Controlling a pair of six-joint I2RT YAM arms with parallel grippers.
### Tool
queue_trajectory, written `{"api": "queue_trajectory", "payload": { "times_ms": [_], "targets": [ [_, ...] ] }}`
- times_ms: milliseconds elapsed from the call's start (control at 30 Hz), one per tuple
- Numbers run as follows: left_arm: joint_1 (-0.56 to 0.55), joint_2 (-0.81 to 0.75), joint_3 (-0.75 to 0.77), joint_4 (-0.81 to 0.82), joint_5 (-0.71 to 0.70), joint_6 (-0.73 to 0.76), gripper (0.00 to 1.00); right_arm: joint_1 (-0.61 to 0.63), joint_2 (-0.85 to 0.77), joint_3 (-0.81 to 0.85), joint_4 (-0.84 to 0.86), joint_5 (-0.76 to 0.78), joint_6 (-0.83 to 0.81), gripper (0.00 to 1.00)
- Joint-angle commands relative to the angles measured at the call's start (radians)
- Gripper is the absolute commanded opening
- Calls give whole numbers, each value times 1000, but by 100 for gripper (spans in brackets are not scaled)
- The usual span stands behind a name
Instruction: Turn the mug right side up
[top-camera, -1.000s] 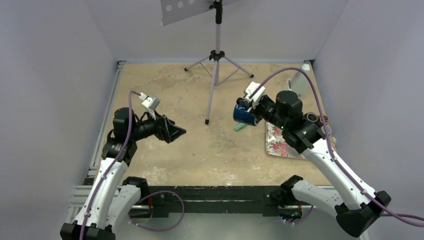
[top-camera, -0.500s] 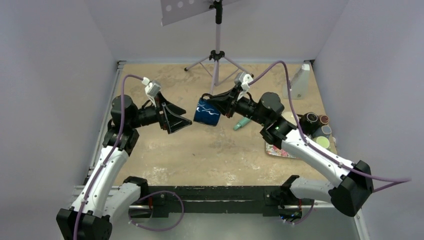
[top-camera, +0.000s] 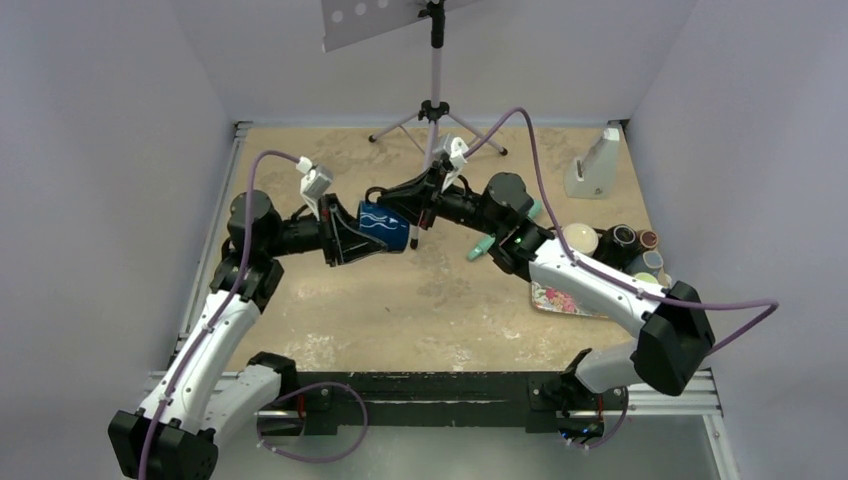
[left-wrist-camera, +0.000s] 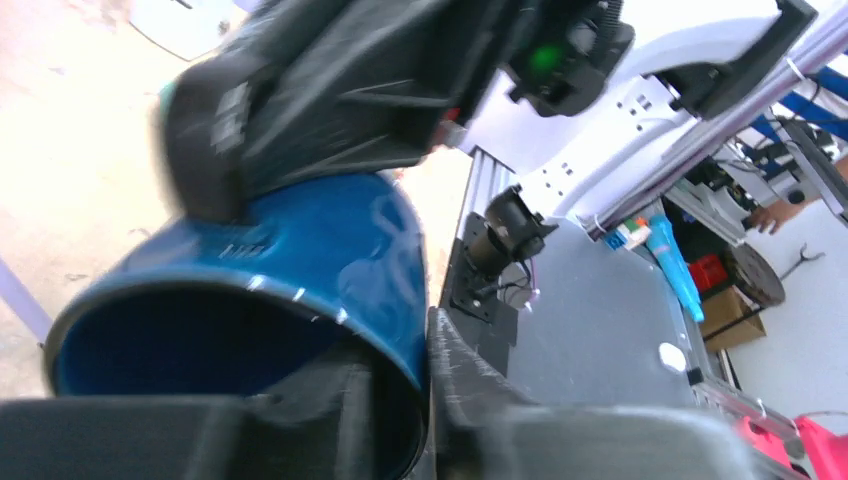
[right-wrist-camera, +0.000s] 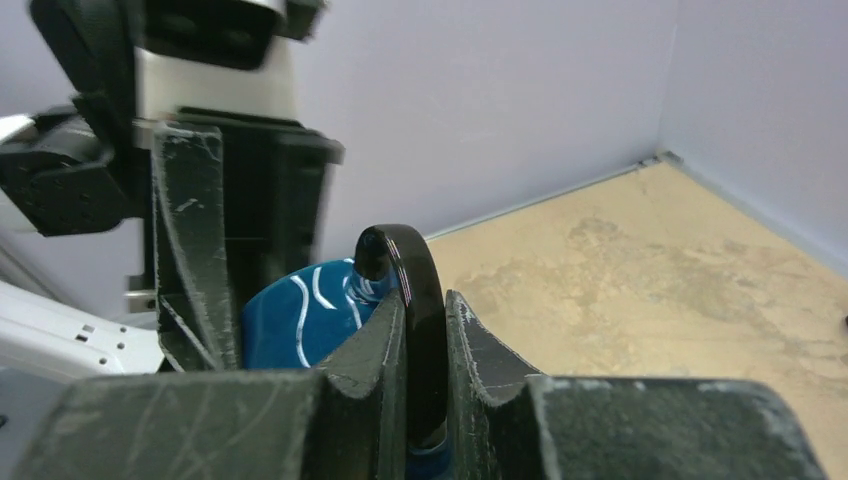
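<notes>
Top external view puts the mug (top-camera: 385, 225) in the air over the middle of the bench (top-camera: 330, 320), lying on its side between my two arms. Its mouth faces the left arm.

My right end effector (top-camera: 415, 205) is clamped on the mug's black loop handle (right-wrist-camera: 410, 290), which is pinched between both scuffed fingers (right-wrist-camera: 375, 350). My left end effector (top-camera: 350, 243) straddles the rim, with one finger inside the mouth and one outside. I cannot tell whether it is pressing the wall.

Bare bench lies beneath the mug and toward me. The tripod stand (top-camera: 434, 110) has a leg foot close behind the right wrist. Clutter sits well apart along the right edge:
- a floral tray (top-camera: 560, 295)
- small round pots (top-camera: 625, 238)
- a white dispenser (top-camera: 592, 165)

The mug is glossy blue with white wavy lines and a dark blue inside. The bench top is mottled and sandy, and plain lilac walls close it in on three sides.
</notes>
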Motion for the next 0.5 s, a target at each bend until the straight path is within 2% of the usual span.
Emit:
{"api": "queue_trajectory", "payload": {
  "times_ms": [0, 33, 67, 100, 133, 167, 200, 233, 367, 467],
  "targets": [
    [-8, -4, 21, 7, -14, 32, 5, 10, 10, 73, 152, -23, 45, 0],
    [-7, -5, 31, -64, -28, 90, 0, 10, 11, 79, 128, -14, 36, 0],
    [-6, -8, 47, -164, -54, 163, 0, 9, 8, 83, 98, 4, 30, 2],
    [-5, -8, 71, -271, -101, 266, 0, 8, 1, 89, 52, 48, 27, 19],
    [-3, -4, 98, -381, -164, 383, 0, 8, -12, 95, 0, 92, 18, 41],
    [0, 3, 122, -489, -242, 498, 0, 5, -22, 103, -63, 144, 5, 58],
    [3, 11, 139, -571, -336, 630, 0, 5, -35, 108, -121, 195, -9, 82],
    [9, 24, 154, -634, -424, 737, 0, 5, -48, 111, -173, 249, -20, 97],
    [36, 194, 271, -885, -775, 1088, 0, 5, -101, 101, -333, 438, -71, 99],
    [138, 439, 425, -1011, -868, 1180, 0, 4, -135, 78, -395, 538, -95, 99]
  ]
}}
